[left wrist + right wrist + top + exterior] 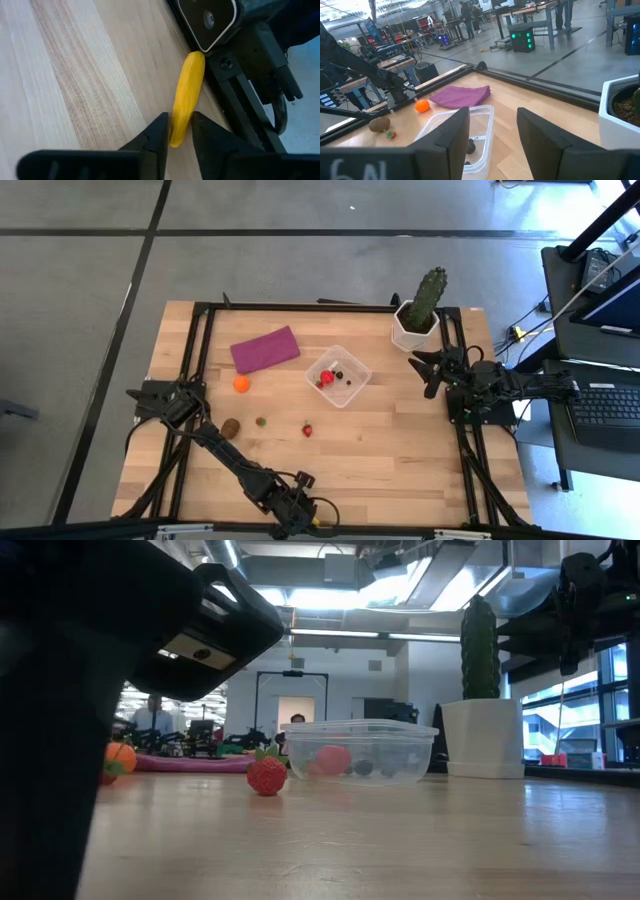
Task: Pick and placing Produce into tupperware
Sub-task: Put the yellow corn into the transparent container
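Note:
The clear tupperware (338,375) stands at the table's middle with a red strawberry and dark berries inside; it also shows in the low view (360,750). An orange ball (241,383), a brown kiwi (231,427), a small green piece (261,421) and a strawberry (307,429) lie loose on the wood. My left gripper (300,515) is at the near edge, shut on a long yellow piece (187,95). My right gripper (425,370) is open and empty beside the cactus pot, right of the tupperware (470,135). My left gripper pinches the yellow piece between its two fingers, near one end (179,131), one finger on each long side. The fingers come slanting down from above. The rest of the piece stretches away from the fingers toward the black frame rail, close over the wood.
A green cactus in a white pot (418,315) stands at the far right. A flat purple cloth (265,348) lies at the far left. A black frame rail (235,100) with a camera block runs along the near edge, right beside the yellow piece.

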You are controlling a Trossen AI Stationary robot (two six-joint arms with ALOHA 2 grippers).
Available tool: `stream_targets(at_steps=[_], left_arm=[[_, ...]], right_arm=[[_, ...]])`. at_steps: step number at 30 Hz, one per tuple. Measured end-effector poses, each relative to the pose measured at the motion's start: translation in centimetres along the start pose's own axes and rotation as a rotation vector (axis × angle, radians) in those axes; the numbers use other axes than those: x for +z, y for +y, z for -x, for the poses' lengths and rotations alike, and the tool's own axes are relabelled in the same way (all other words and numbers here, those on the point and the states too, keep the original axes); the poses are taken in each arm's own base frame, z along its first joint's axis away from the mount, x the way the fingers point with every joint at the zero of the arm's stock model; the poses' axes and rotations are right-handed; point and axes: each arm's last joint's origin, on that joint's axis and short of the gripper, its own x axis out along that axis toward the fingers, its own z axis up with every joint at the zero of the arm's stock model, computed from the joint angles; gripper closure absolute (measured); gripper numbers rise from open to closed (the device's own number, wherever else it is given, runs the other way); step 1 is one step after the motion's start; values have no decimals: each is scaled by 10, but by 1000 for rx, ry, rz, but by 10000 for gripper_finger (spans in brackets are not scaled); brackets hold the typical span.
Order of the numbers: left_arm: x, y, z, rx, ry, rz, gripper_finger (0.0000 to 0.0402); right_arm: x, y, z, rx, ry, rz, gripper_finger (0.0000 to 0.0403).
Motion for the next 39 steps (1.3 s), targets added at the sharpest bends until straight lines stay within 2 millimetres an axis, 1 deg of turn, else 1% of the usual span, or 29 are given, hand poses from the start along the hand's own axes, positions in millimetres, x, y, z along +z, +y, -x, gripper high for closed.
stream_targets(at_steps=[7, 10, 12, 16, 20, 23, 26, 29, 33, 35, 37, 39], left_arm=[[1, -1, 0, -8, -9, -2, 374], [1, -1, 0, -11, -10, -1, 388], [2, 1, 0, -42, -2, 5, 394], [7, 15, 9, -116, 27, 37, 398], [16, 42, 28, -97, 35, 86, 395], [28, 68, 50, -79, -8, 138, 398], [40, 98, 78, -89, -80, 174, 398], [50, 131, 110, -38, -181, 192, 395], [62, 174, 157, 124, -373, 160, 399], [66, 195, 181, 242, -460, 149, 398], [67, 213, 202, 363, -537, 177, 395], [63, 230, 218, 437, -567, 234, 395]], right_arm=[[0, 0, 0, 0, 0, 0, 234], [0, 0, 0, 0, 0, 0, 234], [0, 0, 0, 0, 0, 0, 234], [0, 0, 0, 0, 0, 0, 234], [0, 0, 0, 0, 0, 0, 234], [0, 0, 0, 1, 0, 0, 234], [0, 0, 0, 0, 0, 0, 234], [0, 0, 0, 1, 0, 0, 234], [0, 0, 0, 1, -1, -1, 234], [0, 0, 0, 2, -3, -2, 234], [1, 0, 0, 3, -6, -8, 234], [1, 0, 0, 3, -7, -8, 234]])
